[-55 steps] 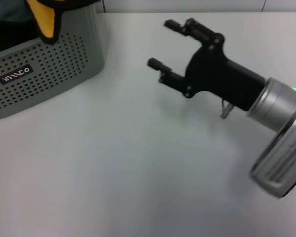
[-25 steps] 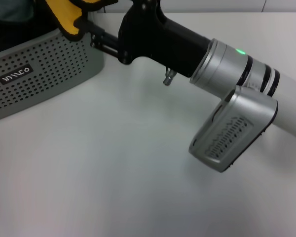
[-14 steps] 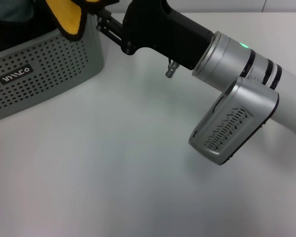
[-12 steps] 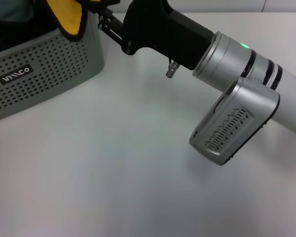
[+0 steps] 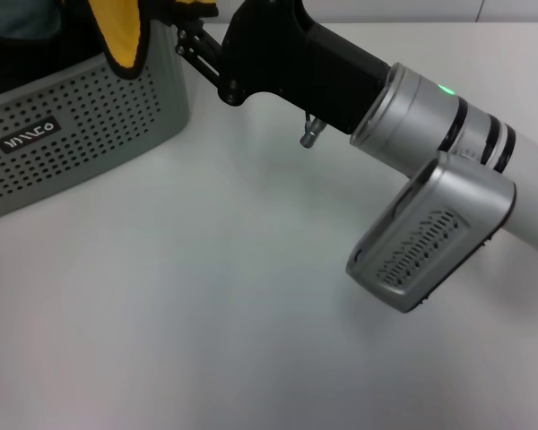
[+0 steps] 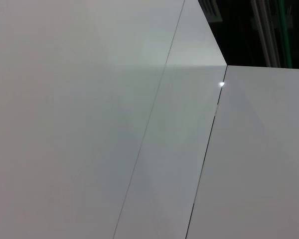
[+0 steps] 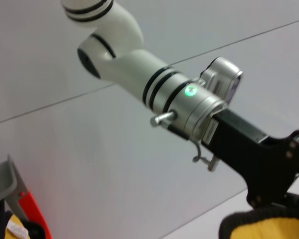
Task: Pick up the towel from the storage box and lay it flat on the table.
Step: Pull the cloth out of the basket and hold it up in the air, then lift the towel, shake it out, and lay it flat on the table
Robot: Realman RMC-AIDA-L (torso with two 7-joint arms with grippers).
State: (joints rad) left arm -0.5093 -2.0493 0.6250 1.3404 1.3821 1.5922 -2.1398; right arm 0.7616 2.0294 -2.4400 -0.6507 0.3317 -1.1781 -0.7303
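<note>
The storage box (image 5: 90,116) stands at the far left of the table (image 5: 206,296). The towel (image 5: 121,36) hangs from my left gripper at the box's rim, yellow side out, with its black trim showing. My right gripper (image 5: 175,22) reaches in from the right to the towel's top at the box's near corner and is closing on it; the fingertips are partly cut off at the picture's top edge. In the right wrist view my black left gripper (image 7: 281,199) on an arm with a green light holds a yellow, black-trimmed fold of the towel (image 7: 261,226). The left gripper is out of the head view.
A teal-grey cloth (image 5: 18,20) lies inside the box, behind the towel. The right arm's silver wrist and grey camera housing (image 5: 421,242) hang over the table's middle right. The left wrist view shows pale wall panels (image 6: 114,124) and a dark gap at the top right.
My right gripper swung from open over the table's middle to the box's corner and is closing on the towel. The towel's hanging flap has shifted right.
</note>
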